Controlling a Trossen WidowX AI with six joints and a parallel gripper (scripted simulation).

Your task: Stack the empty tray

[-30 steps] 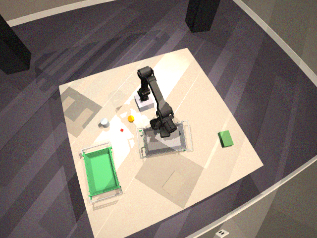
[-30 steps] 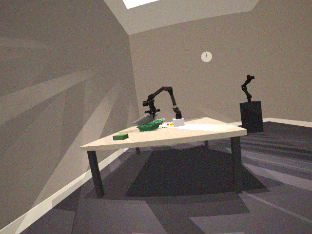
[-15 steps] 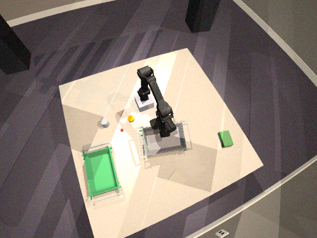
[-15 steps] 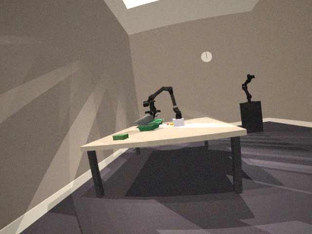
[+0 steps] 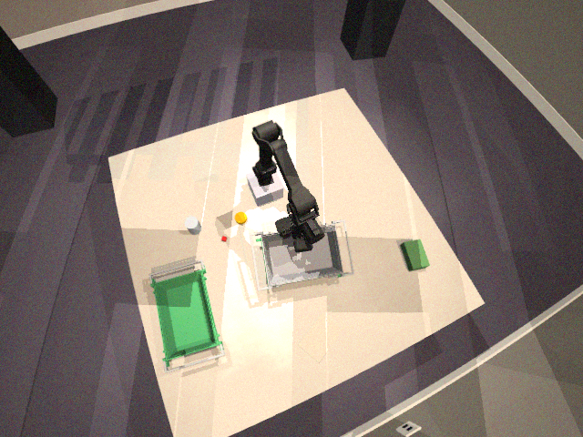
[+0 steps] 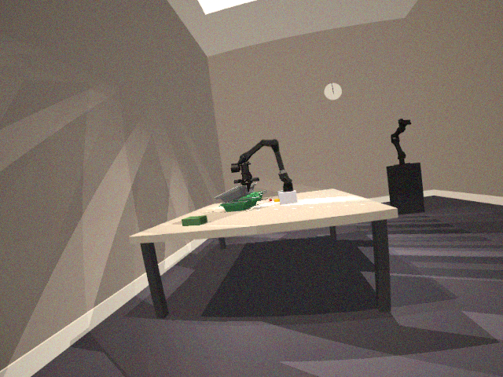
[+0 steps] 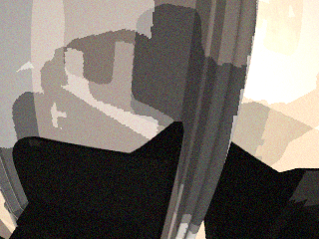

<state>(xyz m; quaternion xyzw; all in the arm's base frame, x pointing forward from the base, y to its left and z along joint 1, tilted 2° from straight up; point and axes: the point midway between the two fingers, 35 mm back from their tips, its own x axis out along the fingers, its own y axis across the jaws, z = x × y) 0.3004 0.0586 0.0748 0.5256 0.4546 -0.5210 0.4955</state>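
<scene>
From the top view, my gripper (image 5: 301, 245) (image 6: 248, 188) (image 7: 189, 131) is over the near edge of the grey tray (image 5: 306, 260) (image 6: 230, 195) (image 7: 221, 95), whose inside shows no blocks. Slivers of a green tray (image 5: 258, 239) (image 6: 240, 205) peek out beneath; I take that for the loaded one, though its blocks are hidden and I can't confirm its bars are in. A second green tray (image 5: 186, 315) stands well apart, nearer the table's edge. In the exterior view, the grey tray hangs clearly tilted above the green, one side low. On the wrist view, my fingers are clamped on the grey tray's wall, one each side. I judge the placing step is in hand: next I need to level the tray, check both bars sit under it, lower it gently and only then release. Letting go at this slant could drop an end inside.
</scene>
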